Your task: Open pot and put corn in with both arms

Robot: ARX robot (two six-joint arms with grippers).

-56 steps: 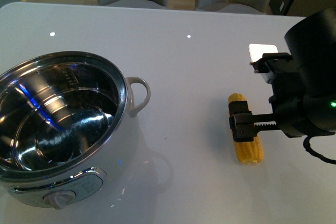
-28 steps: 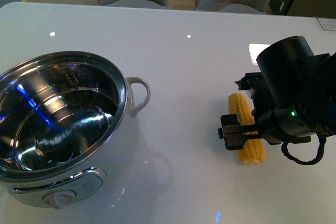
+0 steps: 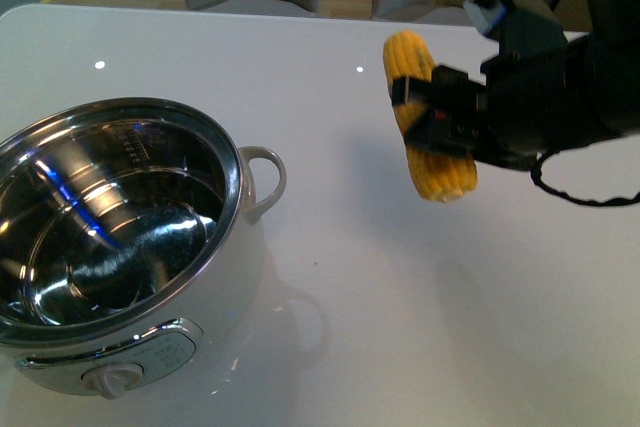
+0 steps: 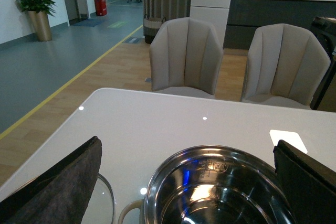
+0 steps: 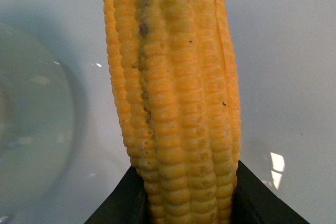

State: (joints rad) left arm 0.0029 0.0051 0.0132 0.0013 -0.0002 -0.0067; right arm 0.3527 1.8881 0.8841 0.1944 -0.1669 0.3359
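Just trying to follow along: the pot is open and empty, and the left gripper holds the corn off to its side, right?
Not quite: the right gripper, not the left, holds the corn. The front view shows it, and the right wrist view shows the corn clamped close up. The pot is open and empty, with the corn off to its side.

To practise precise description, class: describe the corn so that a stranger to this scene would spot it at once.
Start from the white table, with the big open steel-lined pot at its left. To the pot's right, the black right gripper holds the corn above the table, clamped around its middle. It is the only yellow-orange, kernel-ribbed thing among white, steel and black.
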